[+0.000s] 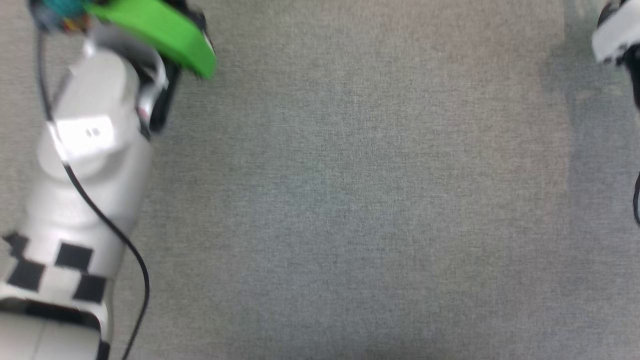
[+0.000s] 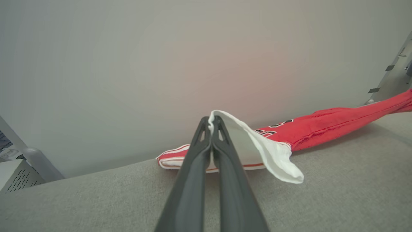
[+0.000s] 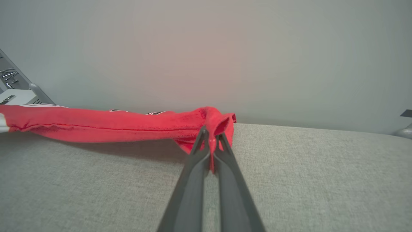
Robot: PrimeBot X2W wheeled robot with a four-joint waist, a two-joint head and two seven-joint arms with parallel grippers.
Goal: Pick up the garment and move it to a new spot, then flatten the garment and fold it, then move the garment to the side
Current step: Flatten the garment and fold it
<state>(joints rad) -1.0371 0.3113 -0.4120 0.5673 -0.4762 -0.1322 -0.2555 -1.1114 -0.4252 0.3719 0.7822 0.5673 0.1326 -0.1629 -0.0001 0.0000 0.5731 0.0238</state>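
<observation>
The left gripper, two long dark tapering fingers, is clamped tight, its tips pinching a white sleeve fold of the red soft-fabric shirt. The right gripper, the same dark pair, is likewise closed, with red cloth caught between its tips. In the head view the pale left forearm, marked with black squares and trailed by a thin black cable, rises along the left edge. A pale piece of the right arm sits at the top right corner.

I see a grey woven surface. Near its far edge the shirt stretches low along it, and its striped trim rests on the weave.
</observation>
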